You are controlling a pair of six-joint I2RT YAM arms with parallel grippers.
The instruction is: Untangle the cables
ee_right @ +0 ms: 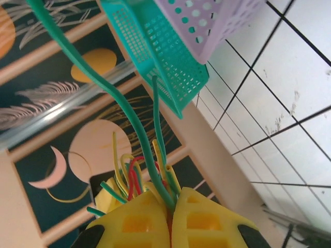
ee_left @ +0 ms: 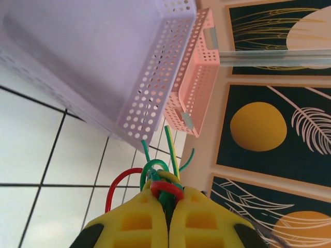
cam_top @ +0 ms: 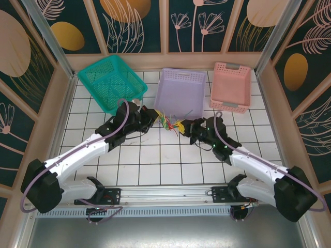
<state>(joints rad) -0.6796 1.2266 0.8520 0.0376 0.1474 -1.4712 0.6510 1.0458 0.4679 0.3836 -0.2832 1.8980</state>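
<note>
The left fingers (ee_left: 135, 221), yellow plastic with square hollows, are pressing together and pinching the cables (ee_left: 165, 189) between their tips. In the left wrist view the cables are showing as thin, smooth, round wires. A red one is making a loop to the left, green ones are curling over the tips, and a straight yellow one is pointing up.

The right fingers (ee_right: 207, 222), of the same yellow plastic, are also pressing together and pinching the same bundle from the other side. In the right wrist view one long green wire is rising in a curve to the upper left corner. Short yellow and red ends are standing behind the tips, some with cut ends.

From the top camera the bundle is looking like a small knot of red, green and yellow between the two black wrists. It is sitting just in front of the near wall of the lilac basket (cam_top: 180, 90), over the white tiled counter (cam_top: 155, 155).

The lilac basket has walls of plastic with round holes. The pink basket (cam_top: 231, 85) is standing to its right and the teal basket (cam_top: 111, 82), with a fine grid, to its left.
</note>
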